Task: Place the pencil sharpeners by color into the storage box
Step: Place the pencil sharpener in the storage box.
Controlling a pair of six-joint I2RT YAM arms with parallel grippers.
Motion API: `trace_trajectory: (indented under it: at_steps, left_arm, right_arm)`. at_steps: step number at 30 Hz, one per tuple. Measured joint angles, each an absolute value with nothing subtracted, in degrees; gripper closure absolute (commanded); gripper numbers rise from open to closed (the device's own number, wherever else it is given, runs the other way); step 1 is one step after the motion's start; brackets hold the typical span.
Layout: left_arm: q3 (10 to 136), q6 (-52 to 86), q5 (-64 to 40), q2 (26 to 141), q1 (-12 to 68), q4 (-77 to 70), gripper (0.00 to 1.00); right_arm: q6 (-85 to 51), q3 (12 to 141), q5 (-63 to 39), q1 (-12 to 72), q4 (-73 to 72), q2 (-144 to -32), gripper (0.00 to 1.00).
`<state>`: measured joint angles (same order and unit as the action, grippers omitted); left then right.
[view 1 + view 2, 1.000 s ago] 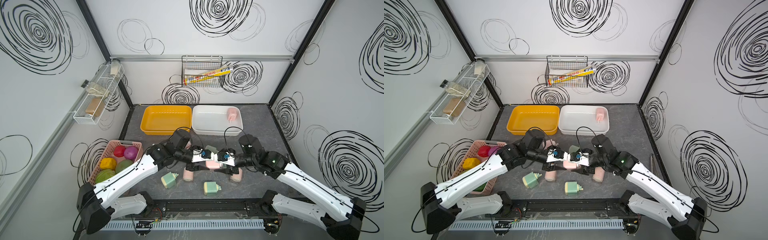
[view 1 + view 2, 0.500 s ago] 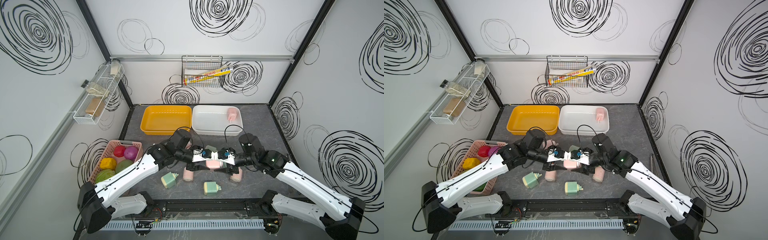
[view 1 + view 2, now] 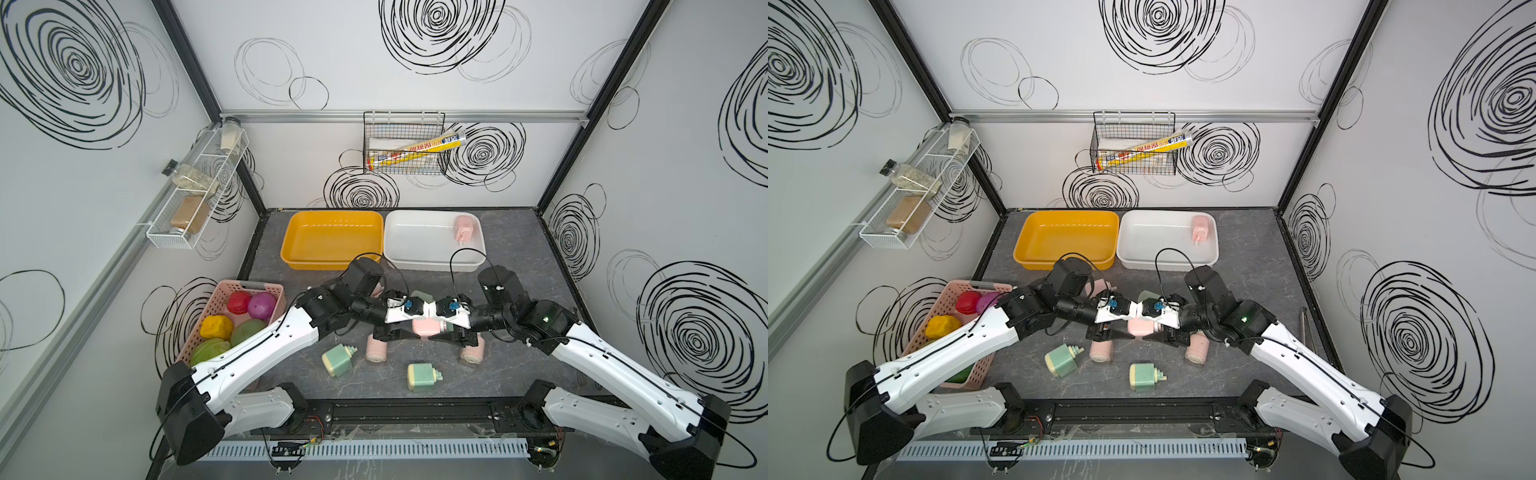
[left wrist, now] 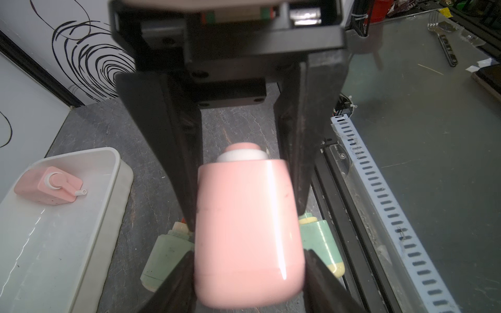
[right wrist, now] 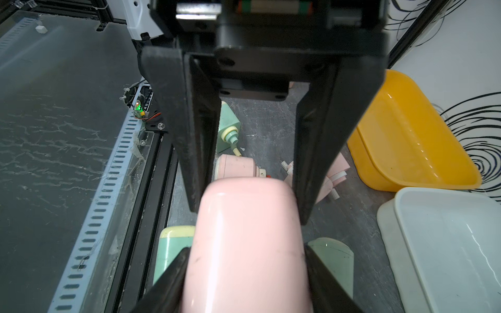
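Pink pencil sharpener [image 3: 424,328] hangs above the counter [image 3: 507,374], the left claw [image 4: 248,254] clamping its base, the right claw [image 5: 246,249] closed on its nozzle end. If either lets go early or both tug, it could drop among the loose sharpeners [image 3: 422,376], short of the far white box [image 3: 415,262]. Its long axis runs left-right; the nozzle points right.

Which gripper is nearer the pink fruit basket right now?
Left. The left gripper grips the pink sharpener from the basket side; the right gripper flanks its opposite end, farther away.
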<state>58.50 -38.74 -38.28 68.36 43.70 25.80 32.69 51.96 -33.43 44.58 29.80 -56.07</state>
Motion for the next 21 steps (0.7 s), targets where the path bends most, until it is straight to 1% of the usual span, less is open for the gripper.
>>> trace_trajectory:
  at_steps: [1, 2, 3, 4, 5, 6, 7, 13, 18, 21]
  left_arm:
    - [58.5, -38.65, -38.26, 68.47, 43.64, 25.63, 0.84]
    - [58.5, -38.57, -38.2, 68.6, 43.53, 25.56, 0.66]
    - [58.5, -38.39, -38.11, 68.69, 43.33, 25.5, 0.42]
    - [58.5, -38.17, -38.04, 68.73, 43.07, 25.39, 0.28]
    - [58.5, -37.93, -37.89, 68.75, 42.85, 25.12, 0.18]
    - [58.41, -37.52, -37.3, 68.75, 42.54, 23.99, 0.04]
    - [58.22, -36.73, -37.04, 68.71, 41.95, 22.41, 0.01]
    - [55.83, -30.11, -32.64, 68.07, 36.67, 13.65, 0.01]
    - [55.09, -21.69, -25.26, 68.14, 35.88, 4.27, 0.01]
    - [54.83, -14.9, -19.16, 69.04, 34.26, -1.85, 0.01]
  right_arm:
    - [32.77, 51.96, -33.61, 44.27, 29.78, -56.21, 1.0]
    - [32.84, 51.96, -33.78, 43.9, 29.76, -56.34, 1.0]
    - [32.88, 51.96, -33.98, 43.51, 29.67, -56.47, 1.0]
    - [32.93, 51.96, -34.13, 43.24, 29.54, -56.58, 1.0]
    - [32.93, 51.94, -34.17, 43.0, 29.21, -56.66, 1.0]
    - [32.29, 51.83, -34.0, 42.59, 28.49, -56.69, 1.0]
    - [31.79, 51.55, -33.5, 42.09, 27.42, -56.66, 1.0]
    - [27.2, 49.08, -26.06, 39.86, 20.21, -56.64, 1.0]
    - [21.37, 45.58, -16.82, 38.96, 9.67, -57.3, 1.0]
    - [17.12, 44.38, -12.08, 36.18, 3.09, -60.03, 1.0]
